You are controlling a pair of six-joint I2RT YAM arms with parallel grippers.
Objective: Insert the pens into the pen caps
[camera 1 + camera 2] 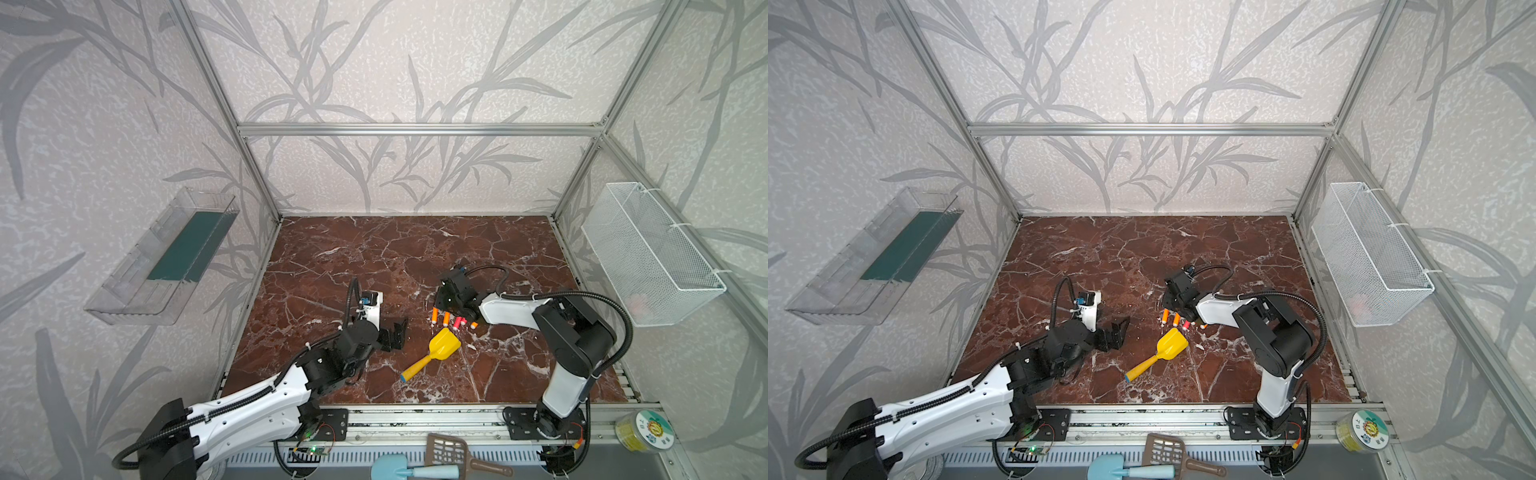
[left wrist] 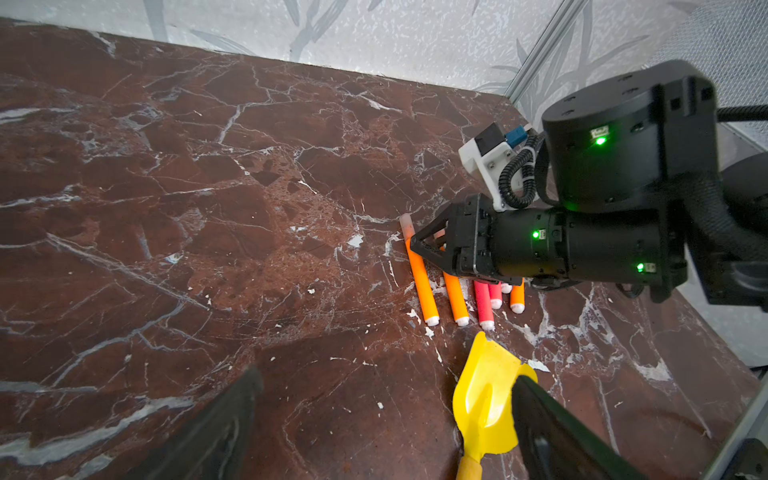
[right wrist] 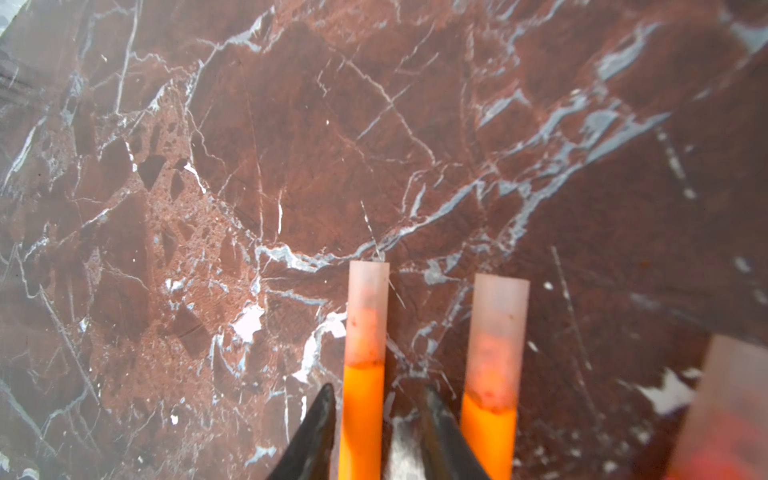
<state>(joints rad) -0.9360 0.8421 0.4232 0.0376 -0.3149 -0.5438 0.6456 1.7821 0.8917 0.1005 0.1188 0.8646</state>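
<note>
The right fingers (image 3: 440, 436) stand slightly parted astride a capped orange pen (image 3: 360, 424) lying on the tabletop (image 3: 291, 145), clamping nothing. The left fingers (image 2: 224, 424) gape wide, empty, near the yellow toy shovel (image 2: 484, 395). The right arm (image 2: 540, 245) hides the other pens' (image 2: 482, 299) upper ends; one further pen cap (image 3: 735, 395) is blurred, cut off.

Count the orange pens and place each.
3, in the row by the yellow shovel, in both top views: the left orange pen, straddled by the right end effector; the middle orange pen beside it; the right orange pen, past the red-pink pens. Others may be hidden.
</note>
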